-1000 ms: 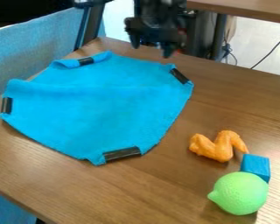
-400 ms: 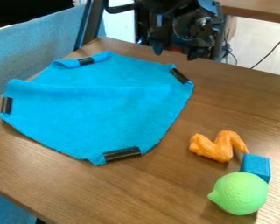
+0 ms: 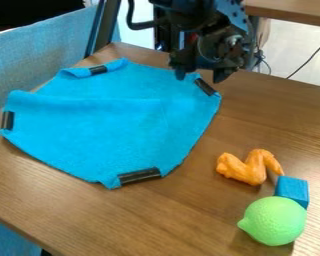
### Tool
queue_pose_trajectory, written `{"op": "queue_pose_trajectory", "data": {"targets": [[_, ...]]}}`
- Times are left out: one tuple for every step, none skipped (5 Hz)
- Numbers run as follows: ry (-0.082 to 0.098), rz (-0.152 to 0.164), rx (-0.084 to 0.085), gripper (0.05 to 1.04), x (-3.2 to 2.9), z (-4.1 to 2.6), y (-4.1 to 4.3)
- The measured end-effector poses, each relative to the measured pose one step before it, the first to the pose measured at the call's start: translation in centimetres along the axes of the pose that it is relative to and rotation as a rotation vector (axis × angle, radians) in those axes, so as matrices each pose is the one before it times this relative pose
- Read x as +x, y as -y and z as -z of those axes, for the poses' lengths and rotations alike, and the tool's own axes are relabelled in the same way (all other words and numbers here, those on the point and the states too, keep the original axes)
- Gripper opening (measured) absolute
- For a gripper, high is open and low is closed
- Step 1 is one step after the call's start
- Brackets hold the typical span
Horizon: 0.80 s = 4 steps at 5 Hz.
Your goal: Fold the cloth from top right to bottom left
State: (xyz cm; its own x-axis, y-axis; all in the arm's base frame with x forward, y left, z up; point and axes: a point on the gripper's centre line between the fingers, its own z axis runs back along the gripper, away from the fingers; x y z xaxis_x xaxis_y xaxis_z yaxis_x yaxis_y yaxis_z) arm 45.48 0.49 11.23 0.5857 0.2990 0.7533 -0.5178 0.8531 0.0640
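Gripper has come down toward the cloth's top-right corner; the cloth hasn't budged.
Looks like I'm lining up the grab, no diagonal fold yet. I've got it tilted at an angle near the black tape, fingers spread, nothing pinched. Cloth's lying across the table, with an orange chicken wing, blue block and green lemon off lower right.

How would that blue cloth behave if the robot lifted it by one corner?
The blue cloth would probably hang limp, since a soft ridge already runs across it. It looks thin, so it is likely light for its spread. The black strips at its corners may make those spots slightly stiffer.
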Motion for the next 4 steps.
{"op": "queue_pose_trajectory", "data": {"targets": [[-0.0268,-0.0408,0.0229,1.0,-0.796,1.281,0.365],[-0.0202,-0.0173,-0.0048,1.0,-0.629,1.08,0.775],[0.0025,-0.0125,0.0023,0.959,0.218,0.588,0.427],[-0.0088,-0.0137,0.0125,0.682,-0.01,0.248,0.076]]}}
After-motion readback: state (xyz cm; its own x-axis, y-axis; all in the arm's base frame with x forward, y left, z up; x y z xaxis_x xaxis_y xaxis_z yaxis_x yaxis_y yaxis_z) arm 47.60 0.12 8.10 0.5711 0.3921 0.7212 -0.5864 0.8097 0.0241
